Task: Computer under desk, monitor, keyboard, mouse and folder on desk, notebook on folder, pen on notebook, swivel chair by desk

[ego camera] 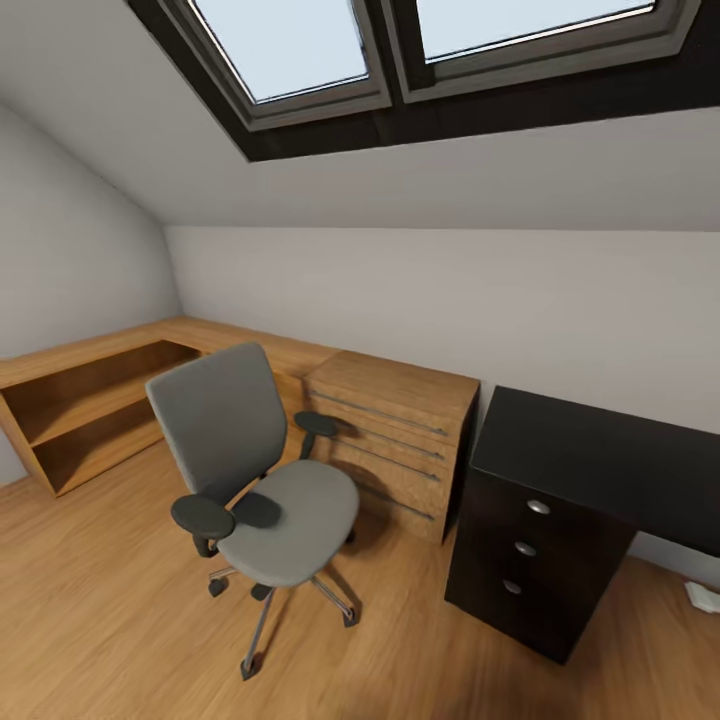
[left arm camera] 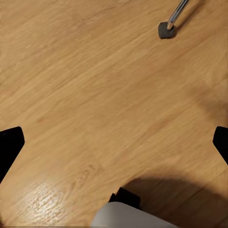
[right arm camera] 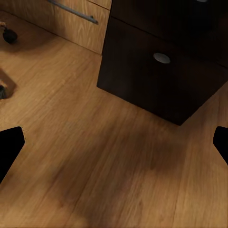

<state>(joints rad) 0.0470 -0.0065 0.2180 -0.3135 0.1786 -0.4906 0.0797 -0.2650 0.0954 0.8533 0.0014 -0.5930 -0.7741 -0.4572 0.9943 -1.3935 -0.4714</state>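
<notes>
We face a corner of the bedroom under a sloped grey ceiling with dark-framed skylights (ego camera: pixel 400 60). The swivel chair (ego camera: pixel 255 470), grey with black armrests, stands on the wood-plank floor (ego camera: pixel 100 600) in front of a light-wood chest of drawers (ego camera: pixel 395 440). Its seat looks bare; we see no blue folder on it. To the right of the chest stands the black counter (ego camera: pixel 610 450) with its dark drawer unit (ego camera: pixel 530 550) and round silver knobs. The part of the counter top we can see carries nothing: no monitor, keyboard, mouse, notebook or pen is in sight here.

In the left wrist view, our left jaws (left arm camera: pixel 114 142) stand wide apart and hold nothing. Only floor lies between them, and one castor (left arm camera: pixel 166 29) of the chair sits well beyond their tips.

In the right wrist view, our right jaws (right arm camera: pixel 114 142) are likewise spread wide and empty. Floor lies between them, and the drawer unit (right arm camera: pixel 161 66) stands ahead of them, with the chest just beside it.

We judge the work far from finished as far as these views show. The chair is near the counter but apart from it, with the chest behind it. Where the small items are, and whether the computer sits under the counter, we cannot tell.
</notes>
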